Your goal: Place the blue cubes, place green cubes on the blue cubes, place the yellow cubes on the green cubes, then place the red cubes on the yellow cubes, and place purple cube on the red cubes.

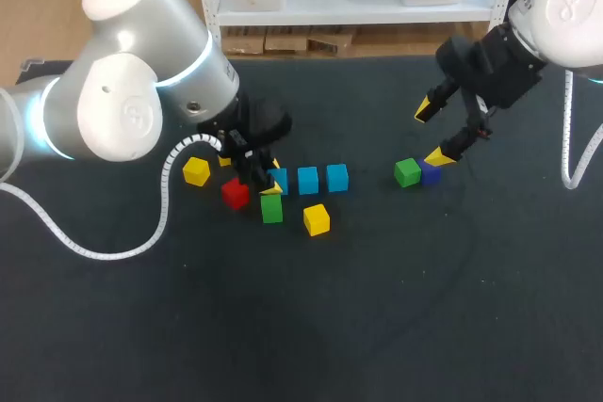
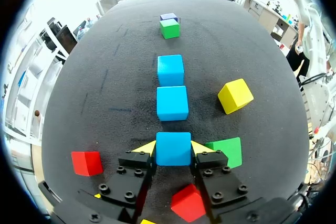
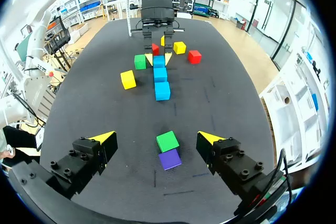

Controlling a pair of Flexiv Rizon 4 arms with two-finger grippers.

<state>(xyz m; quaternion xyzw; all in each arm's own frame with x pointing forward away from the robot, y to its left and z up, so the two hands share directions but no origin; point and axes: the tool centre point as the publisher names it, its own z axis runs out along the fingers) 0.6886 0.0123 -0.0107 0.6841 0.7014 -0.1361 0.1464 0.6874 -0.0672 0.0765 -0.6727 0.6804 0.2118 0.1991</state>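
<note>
Left pincer [image 2: 173, 147]: clenched on a blue cube [image 2: 173, 153], one yellow tip against each side face, with the cube resting on the table [image 2: 105, 93]. Directly ahead of this pincer stand a second blue [image 2: 172, 102] and a third blue [image 2: 170, 70], in one straight line with small gaps. The held cube appears to be set as the near end of that row, which would serve as the base layer. The grip is low and square to the row, presumably so that the cube sits flush and aligned. Just beside one finger lies a green cube [image 2: 226, 151], and further ahead on that side a yellow cube [image 2: 235, 95], turned askew. Off the opposite finger is a red cube [image 2: 86, 162]. A second red [image 2: 187, 203] lies under the pincer body. Right pincer [image 3: 156, 139]: released, fingers spread wide, hovering high over the far green [image 3: 167, 141], which sits on the table well below the fingers. The purple cube [image 3: 169, 159] lies against or very close to that green, on the side nearer the wrist. Judgement: the base row is in hand and no stacking has begun. Green forms the next layer, which would explain the right pincer's station. Risk noted: closing on the far green could nudge the adjoining purple.
</note>
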